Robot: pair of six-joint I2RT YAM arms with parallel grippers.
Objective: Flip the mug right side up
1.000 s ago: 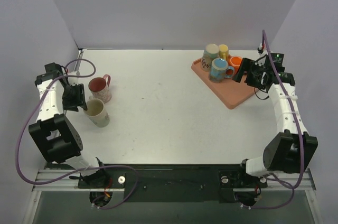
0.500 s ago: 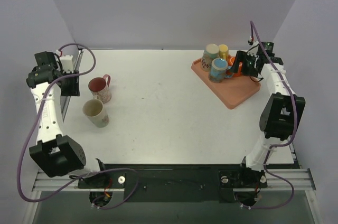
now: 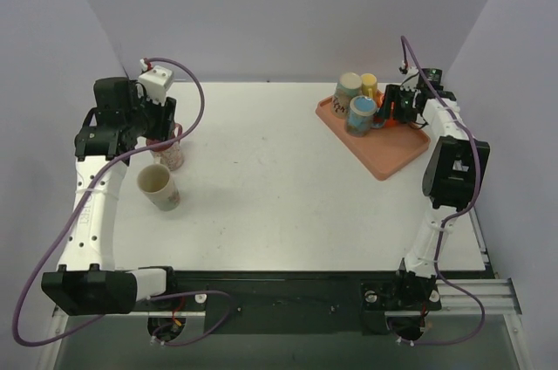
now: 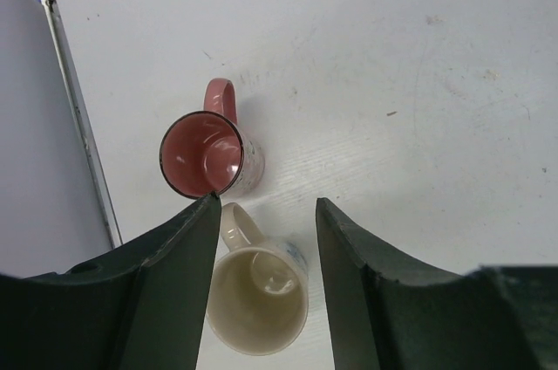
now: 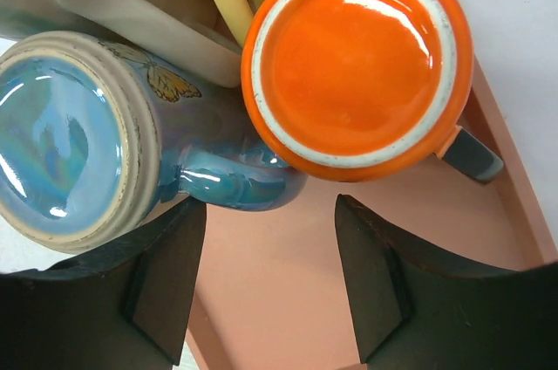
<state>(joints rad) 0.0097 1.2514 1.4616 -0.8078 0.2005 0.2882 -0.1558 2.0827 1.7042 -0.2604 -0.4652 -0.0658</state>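
Narrowing but still apart and empty, the right gripper (image 5: 270,213) is hovering over the upside-down orange mug (image 5: 353,65) on the tray (image 5: 288,300) at the tabletop's (image 3: 261,178) far right corner. The left gripper (image 4: 266,204), jaws apart, is swinging in above the red mug (image 4: 202,154).

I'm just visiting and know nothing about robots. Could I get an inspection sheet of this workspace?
Surface: white table, faintly scuffed.
Job's things: orange mug and blue mug upside down on the pink tray; pale mug and yellow mug on its far side; red-lined mug and cream mug upright at left.
Clutter: nothing seen.
Grippers: left gripper fingers apart above the upright pair; right gripper fingers apart over the tray mugs; neither holds anything.
Cables: purple cables along both arms.
Surroundings: plain walls.
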